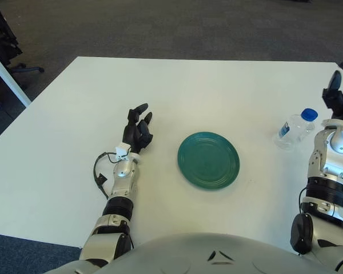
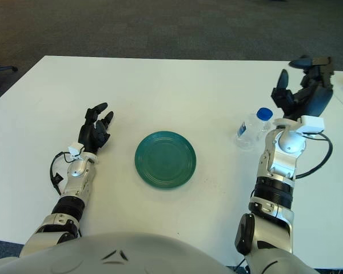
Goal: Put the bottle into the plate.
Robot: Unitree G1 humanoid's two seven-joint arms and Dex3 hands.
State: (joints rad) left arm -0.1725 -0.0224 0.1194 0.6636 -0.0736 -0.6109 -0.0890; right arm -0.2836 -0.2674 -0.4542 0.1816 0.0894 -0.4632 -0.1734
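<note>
A clear plastic bottle [image 2: 251, 128] with a blue cap stands on the white table, right of the round green plate [image 2: 165, 158], about a hand's width from its rim. My right hand [image 2: 302, 90] hovers just right of and behind the bottle, fingers spread and holding nothing; a small gap separates it from the cap. In the left eye view the right hand [image 1: 338, 91] is partly cut off by the picture's edge. My left hand [image 1: 137, 127] shows left of the plate, fingers relaxed and empty.
The white table [image 1: 217, 85] runs on past my right arm on the right side. A second white table's leg [image 1: 8, 80] and an office chair [image 1: 3, 40] stand on dark carpet at far left.
</note>
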